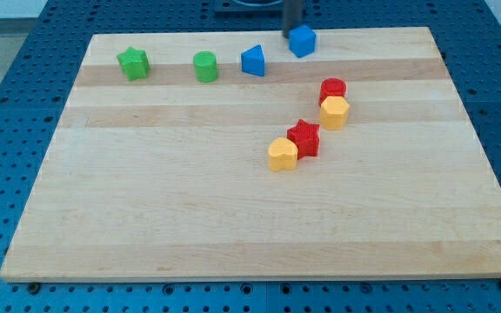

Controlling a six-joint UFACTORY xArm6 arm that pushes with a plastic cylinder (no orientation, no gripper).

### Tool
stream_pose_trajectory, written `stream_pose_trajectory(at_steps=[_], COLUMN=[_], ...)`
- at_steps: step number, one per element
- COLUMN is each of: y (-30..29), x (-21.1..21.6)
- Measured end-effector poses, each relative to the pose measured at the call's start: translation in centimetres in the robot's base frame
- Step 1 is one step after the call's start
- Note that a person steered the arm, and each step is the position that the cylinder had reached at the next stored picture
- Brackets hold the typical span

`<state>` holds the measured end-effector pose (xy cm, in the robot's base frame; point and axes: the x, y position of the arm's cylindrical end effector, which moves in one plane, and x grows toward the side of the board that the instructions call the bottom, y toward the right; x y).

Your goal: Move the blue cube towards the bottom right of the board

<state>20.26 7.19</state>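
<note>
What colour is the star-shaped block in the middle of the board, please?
Red star block; the single camera view shows it.

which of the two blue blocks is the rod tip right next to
The blue cube near the view's top edge of the board: my tip sits just at its upper left. The other blue block, a triangular one, lies further to the view's left, clear of the tip.

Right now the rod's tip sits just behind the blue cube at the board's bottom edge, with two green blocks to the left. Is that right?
Not quite: my tip and the blue cube are at the board's top edge, not the bottom, as the camera view shows. The two green blocks do lie to the left.
</note>
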Motion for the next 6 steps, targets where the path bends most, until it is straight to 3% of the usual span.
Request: stream_pose_trajectory(at_steps=[3, 6], y=[7.9, 1.5], x=[4.2, -1.0])
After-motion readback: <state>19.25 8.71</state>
